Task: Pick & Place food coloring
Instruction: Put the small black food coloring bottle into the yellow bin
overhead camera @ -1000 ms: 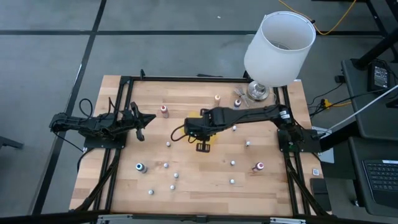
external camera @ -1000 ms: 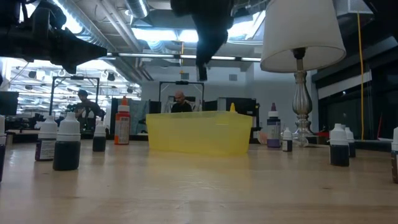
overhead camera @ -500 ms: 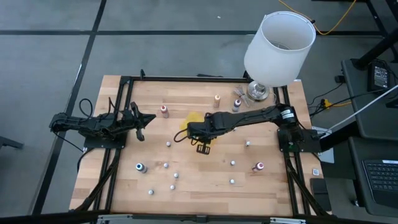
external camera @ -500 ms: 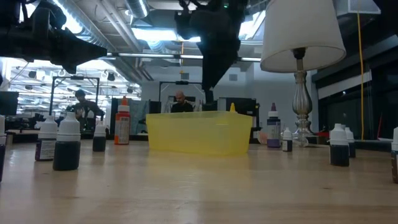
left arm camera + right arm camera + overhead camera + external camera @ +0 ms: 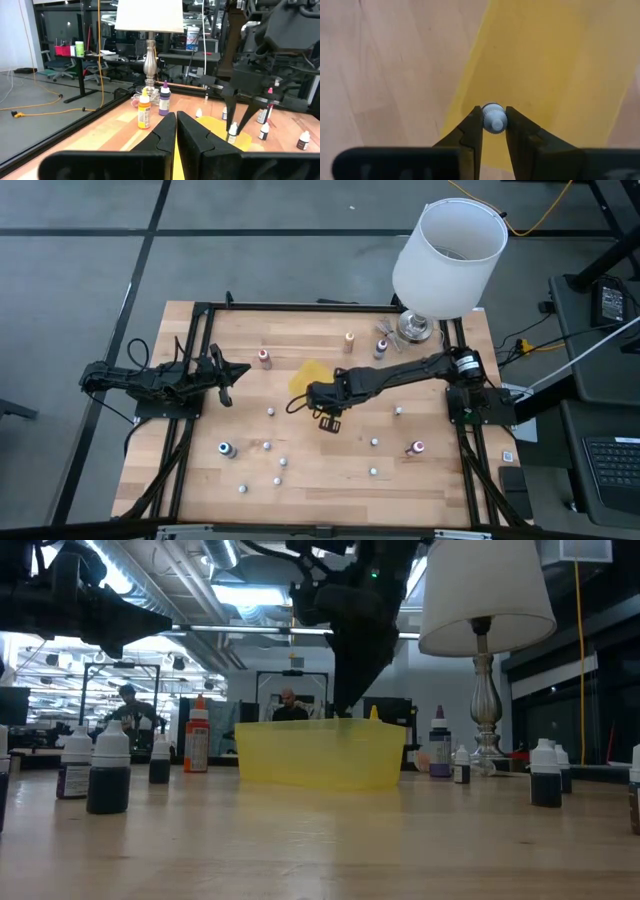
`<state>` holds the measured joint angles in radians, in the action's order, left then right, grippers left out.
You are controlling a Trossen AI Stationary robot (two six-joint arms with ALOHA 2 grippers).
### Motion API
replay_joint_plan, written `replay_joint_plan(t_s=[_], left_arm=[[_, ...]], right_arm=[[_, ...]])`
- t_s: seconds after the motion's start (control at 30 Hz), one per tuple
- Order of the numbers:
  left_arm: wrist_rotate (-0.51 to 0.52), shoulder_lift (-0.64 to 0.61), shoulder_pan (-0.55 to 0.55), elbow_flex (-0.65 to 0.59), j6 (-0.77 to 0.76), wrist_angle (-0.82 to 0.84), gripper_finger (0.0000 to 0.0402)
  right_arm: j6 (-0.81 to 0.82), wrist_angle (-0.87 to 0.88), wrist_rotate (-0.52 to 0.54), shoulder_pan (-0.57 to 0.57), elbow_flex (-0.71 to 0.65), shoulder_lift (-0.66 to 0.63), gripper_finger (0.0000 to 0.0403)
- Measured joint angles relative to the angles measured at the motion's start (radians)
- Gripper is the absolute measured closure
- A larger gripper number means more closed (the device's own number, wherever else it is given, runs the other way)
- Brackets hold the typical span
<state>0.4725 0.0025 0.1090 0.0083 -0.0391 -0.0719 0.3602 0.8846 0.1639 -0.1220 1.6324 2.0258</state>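
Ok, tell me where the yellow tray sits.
High view: yellow tray lies mid-table, partly under the right gripper, which grips a white-capped bottle above it.

Overhead, table-level and 2 wrist cameras share the yellow tray (image 5: 309, 373).

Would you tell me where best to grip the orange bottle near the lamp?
Take the orange bottle by its narrow cap, straight down from above: it stands upright with space around it. Probably keep clear of the purple bottle on its lamp side. The right gripper holds a white-capped bottle over the tray.
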Motion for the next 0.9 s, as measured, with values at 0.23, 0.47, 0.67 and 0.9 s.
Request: replay_joint_plan(t_s=[0.23, 0.47, 0.67, 0.9], left_arm=[[0.0, 0.0, 0.0, 0.0, 0.0, 0.0, 0.0393], [0.0, 0.0, 0.0, 0.0, 0.0, 0.0, 0.0391], [0.001, 0.0, 0.0, 0.0, 0.0, 0.0, 0.039], [0.001, 0.0, 0.0, 0.0, 0.0, 0.0, 0.0393]], right_arm=[[0.016, -0.066, 0.0, -0.004, -0.084, 0.0, 0.0329], [0.025, -0.127, 0.0, -0.007, -0.134, 0.0, 0.0325], [0.009, -0.164, 0.0, -0.007, -0.135, 0.001, 0.0328], [0.002, -0.186, 0.0, -0.007, -0.135, 0.001, 0.0326]])
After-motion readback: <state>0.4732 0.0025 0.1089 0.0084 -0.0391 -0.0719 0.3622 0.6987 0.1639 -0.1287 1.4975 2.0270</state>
